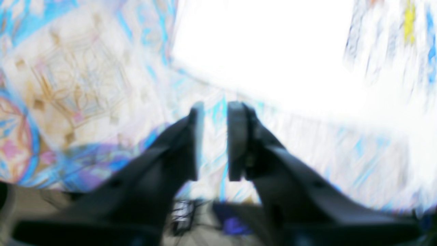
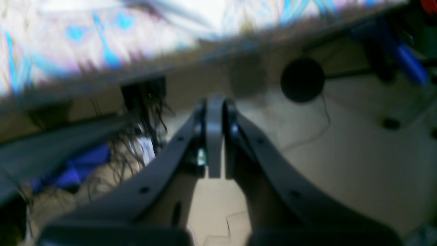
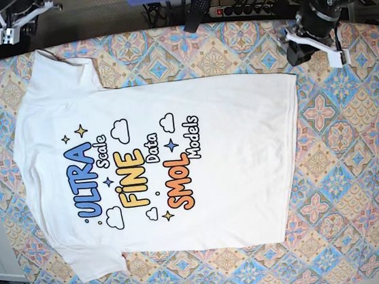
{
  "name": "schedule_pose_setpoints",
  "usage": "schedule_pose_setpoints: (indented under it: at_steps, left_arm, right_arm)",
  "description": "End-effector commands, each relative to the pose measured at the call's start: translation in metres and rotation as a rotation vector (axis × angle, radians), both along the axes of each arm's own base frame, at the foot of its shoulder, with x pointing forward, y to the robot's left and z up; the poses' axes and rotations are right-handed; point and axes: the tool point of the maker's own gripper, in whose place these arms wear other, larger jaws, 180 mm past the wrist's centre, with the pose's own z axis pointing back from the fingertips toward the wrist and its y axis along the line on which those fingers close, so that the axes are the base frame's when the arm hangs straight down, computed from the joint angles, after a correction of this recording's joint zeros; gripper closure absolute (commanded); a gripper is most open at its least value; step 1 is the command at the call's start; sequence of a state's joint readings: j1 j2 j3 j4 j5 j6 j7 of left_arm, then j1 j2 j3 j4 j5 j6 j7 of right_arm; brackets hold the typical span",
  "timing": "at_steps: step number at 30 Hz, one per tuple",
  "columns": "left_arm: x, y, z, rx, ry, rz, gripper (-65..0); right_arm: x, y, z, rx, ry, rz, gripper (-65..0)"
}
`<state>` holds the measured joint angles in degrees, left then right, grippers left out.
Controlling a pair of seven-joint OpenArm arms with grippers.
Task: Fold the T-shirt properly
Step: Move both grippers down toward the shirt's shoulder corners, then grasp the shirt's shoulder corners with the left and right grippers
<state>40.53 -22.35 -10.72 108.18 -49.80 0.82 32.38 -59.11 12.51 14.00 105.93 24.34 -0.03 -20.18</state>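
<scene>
The T-shirt [image 3: 171,161] lies flat, print up, left of centre in the base view, reading "ULTRA Scale FINE Data SMOL Models". Bare patterned surface [image 3: 356,164] spreads to its right. Left fingers [image 1: 215,140] stand slightly parted, holding nothing; right fingers [image 2: 215,136] are pressed together, empty.

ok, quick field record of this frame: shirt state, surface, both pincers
shirt: white T-shirt spread flat, print side up, no fold visible
print: blue ULTRA, yellow FINE, orange SMOL
surface: patterned tablecloth
left pincer: jaws apart with a narrow gap, nothing between them, above the cloth beside the shirt's edge
right pincer: shut, empty, out past the table's edge
contact with shirt: none seen
image quality: both wrist views blurred
</scene>
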Motion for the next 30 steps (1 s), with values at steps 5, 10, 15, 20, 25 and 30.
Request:
schedule_pose_setpoints:
  at_steps: [5, 10, 15, 20, 25, 30]
  left_arm:
    - [0.024, -0.001, -0.002, -0.078, -0.008, 0.077, -25.9]
    - [0.036, 0.004, -0.032, -0.140, 0.043, 0.159, -28.7]
    - [0.040, 0.002, -0.051, -0.221, 0.075, 0.215, -28.8]
    - [0.043, 0.001, -0.061, -0.255, 0.092, 0.240, -28.8]
    - [0.046, -0.002, -0.077, -0.285, 0.124, 0.269, -28.8]
    - [0.047, -0.016, -0.080, -0.318, 0.126, 0.278, -28.2]
  right_arm:
    - [0.002, -0.001, 0.002, -0.001, 0.004, 0.005, 0.0]
    - [0.005, 0.002, 0.004, 0.006, -0.005, 0.006, 0.0]
    - [0.005, 0.002, 0.004, 0.007, -0.006, 0.005, 0.0]
    - [0.005, 0.003, 0.004, 0.009, -0.006, 0.004, 0.0]
    - [0.007, 0.004, 0.005, 0.010, -0.012, 0.006, 0.0]
    - [0.007, 0.004, 0.006, 0.009, -0.013, 0.005, 0.0]
